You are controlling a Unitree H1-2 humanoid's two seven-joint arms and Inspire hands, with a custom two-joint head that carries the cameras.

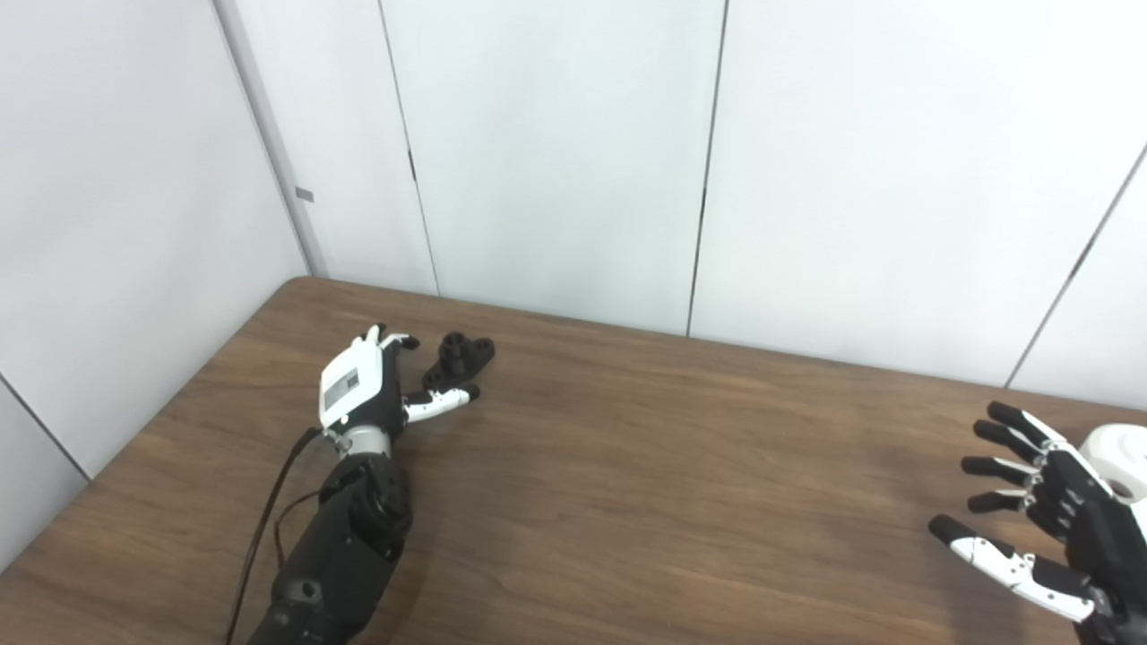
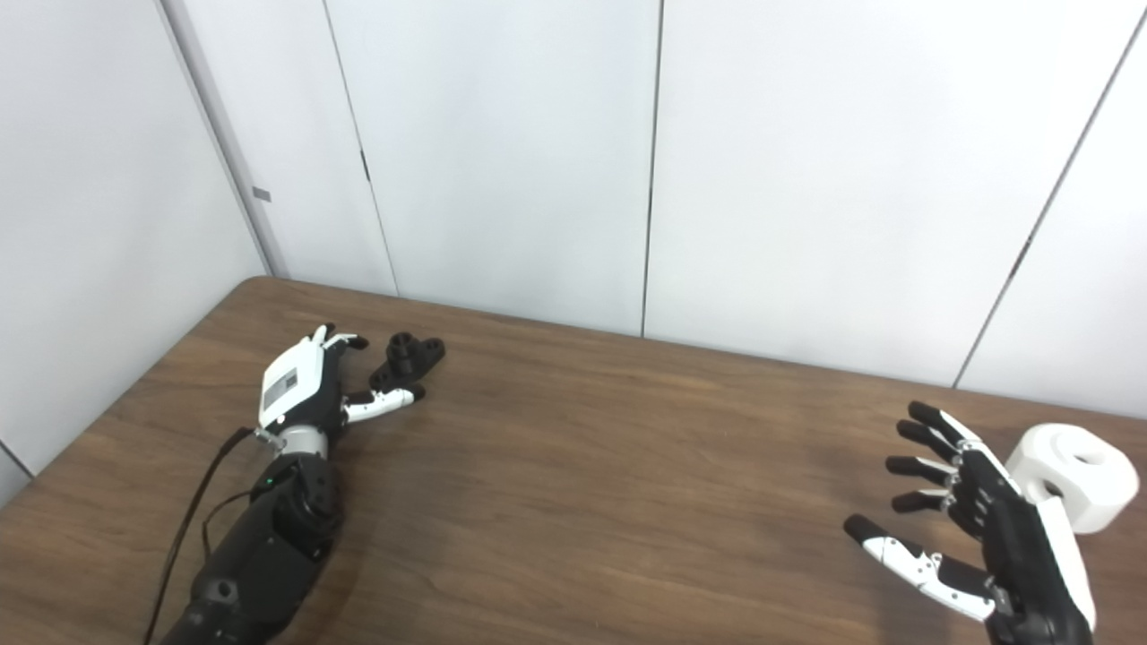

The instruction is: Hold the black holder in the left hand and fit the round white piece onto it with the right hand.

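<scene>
The black holder (image 1: pixel 459 357) lies on the brown table (image 1: pixel 627 466) at the back left. My left hand (image 1: pixel 372 385) rests beside it, open, its thumb reaching under the holder's near side and its fingers just left of it; I cannot tell whether they touch. The round white piece (image 2: pixel 1075 475) stands at the table's right side, half cut off in the left eye view. My right hand (image 2: pixel 972 528) hovers just left of the white piece, fingers spread and open, holding nothing.
White wall panels (image 1: pixel 556 152) rise right behind the table's back edge and along its left side. A black cable (image 1: pixel 264 528) runs along my left forearm.
</scene>
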